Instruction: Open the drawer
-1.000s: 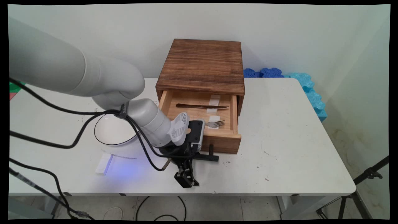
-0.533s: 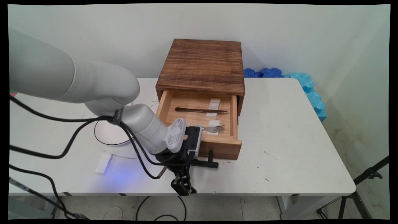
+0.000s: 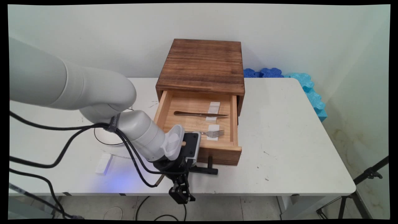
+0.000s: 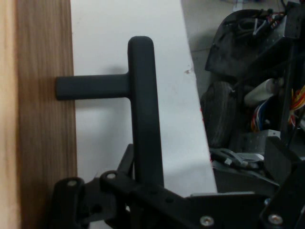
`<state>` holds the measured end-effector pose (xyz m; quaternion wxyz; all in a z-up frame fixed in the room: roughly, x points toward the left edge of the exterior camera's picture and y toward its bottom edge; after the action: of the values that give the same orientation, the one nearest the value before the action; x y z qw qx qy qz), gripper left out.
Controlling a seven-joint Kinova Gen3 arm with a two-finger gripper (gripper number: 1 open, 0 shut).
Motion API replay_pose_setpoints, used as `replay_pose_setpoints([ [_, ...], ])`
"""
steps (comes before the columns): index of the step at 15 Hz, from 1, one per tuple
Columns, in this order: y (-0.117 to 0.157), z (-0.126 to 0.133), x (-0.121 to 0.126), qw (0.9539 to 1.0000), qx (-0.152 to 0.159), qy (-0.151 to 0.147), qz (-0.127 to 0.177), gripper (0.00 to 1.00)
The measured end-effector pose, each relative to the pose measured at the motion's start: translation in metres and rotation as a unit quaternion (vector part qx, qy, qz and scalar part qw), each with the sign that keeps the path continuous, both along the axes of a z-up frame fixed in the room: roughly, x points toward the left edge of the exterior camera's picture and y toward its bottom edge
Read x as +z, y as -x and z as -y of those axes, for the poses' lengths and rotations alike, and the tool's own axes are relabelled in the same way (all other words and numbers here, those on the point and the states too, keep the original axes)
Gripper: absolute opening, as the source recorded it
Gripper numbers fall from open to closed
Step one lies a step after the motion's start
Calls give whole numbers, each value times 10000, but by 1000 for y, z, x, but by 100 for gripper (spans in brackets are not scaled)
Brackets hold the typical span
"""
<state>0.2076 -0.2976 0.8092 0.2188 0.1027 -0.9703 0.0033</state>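
At black T-handle (image 4: 142, 109) of wooden drawer (image 3: 199, 124), hand (image 3: 186, 165) is seen open by bar at worktop (image 3: 279, 140) near edge. Drawer stands pulled out from dark wooden box (image 3: 202, 63). Knife (image 3: 200, 114) and fork (image 3: 213, 133) lie inside drawer, each across white block. White bowl (image 3: 108, 138) partly hidden behind arm, left of drawer. White block lies near bowl.
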Motion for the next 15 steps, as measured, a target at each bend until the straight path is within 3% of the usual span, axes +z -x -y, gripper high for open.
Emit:
replay_pose_setpoints([
  [15,0,-32,10,9999,30,-90,-80,100],
])
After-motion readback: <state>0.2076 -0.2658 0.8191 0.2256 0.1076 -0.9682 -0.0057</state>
